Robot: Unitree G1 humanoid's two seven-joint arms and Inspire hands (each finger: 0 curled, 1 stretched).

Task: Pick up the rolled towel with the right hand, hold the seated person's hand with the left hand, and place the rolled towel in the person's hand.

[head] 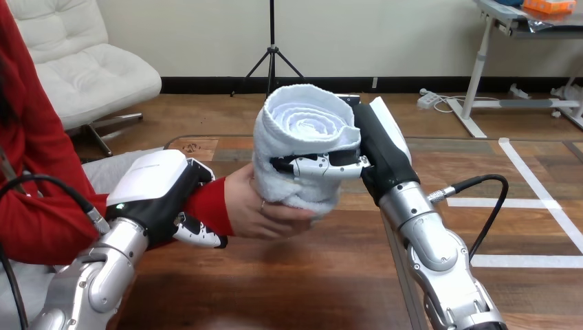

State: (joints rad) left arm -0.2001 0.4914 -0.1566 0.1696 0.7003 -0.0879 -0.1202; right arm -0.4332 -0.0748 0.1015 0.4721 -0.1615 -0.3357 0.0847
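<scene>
A white rolled towel (302,141) stands upright above the table, its spiral end facing up. My right hand (375,148) is shut on the towel from the right, with its fingers (316,165) wrapped across the front. The person's hand (258,206) cups the towel's lower part from below and the left. My left hand (161,192) is curled round the person's red-sleeved wrist (206,203), with its fingers (199,237) showing under the sleeve.
The wooden table (295,282) spreads below both arms. It runs on past my right forearm. The person sits at the left side.
</scene>
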